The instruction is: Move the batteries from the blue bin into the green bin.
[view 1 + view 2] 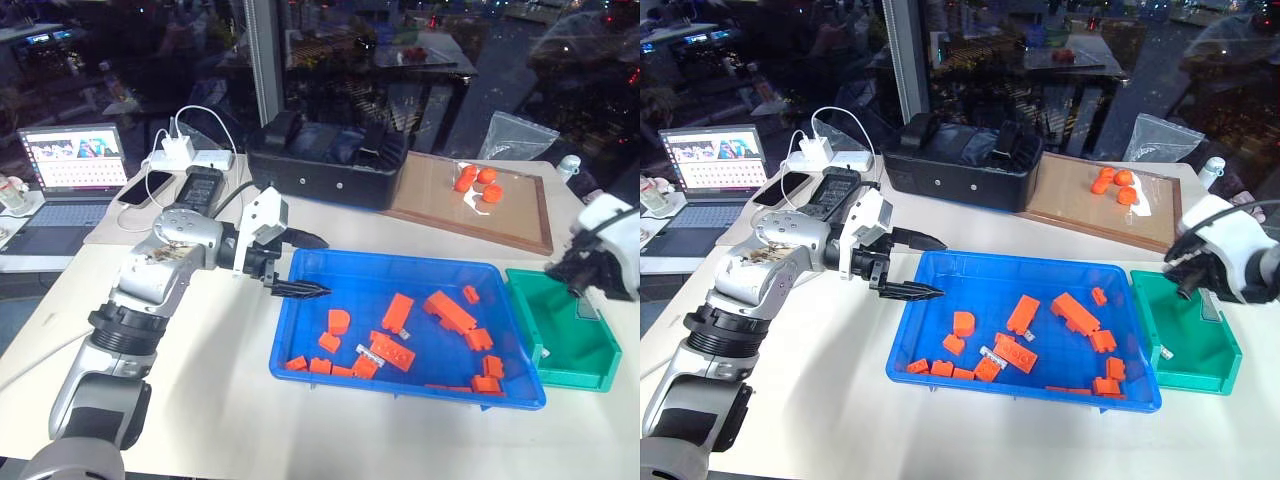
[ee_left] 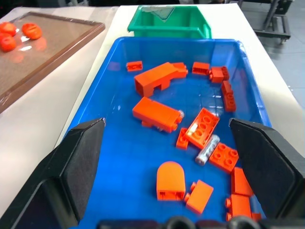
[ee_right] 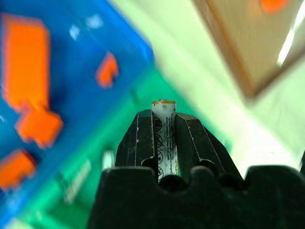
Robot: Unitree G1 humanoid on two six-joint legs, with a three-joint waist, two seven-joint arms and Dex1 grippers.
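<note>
Dark glass with reflections closed the room behind a pale worktop [image 1: 200, 400], and what stood beyond the glass was hard to make out. On the worktop lay a laptop [image 1: 70, 175], a black box [image 1: 325, 160] and a brown board [image 1: 480, 205] with small orange things whose kind I could not tell. The blue bin [image 1: 300, 330] held many orange blocks [image 1: 450, 310], and at least two batteries lay among them, one partly covered by a block. The green bin [image 1: 590, 360] stood just beside the blue bin, on its right, and a small pale thing lay on its floor, too small to name. The left fingers [image 1: 300, 265] stood wide apart over the left end of the blue bin, pointing to the right, holding nothing. The right fingers [image 3: 164, 129] were clenched on another battery [image 3: 164, 133], above the green bin; the wrist view around them was blurred.
</note>
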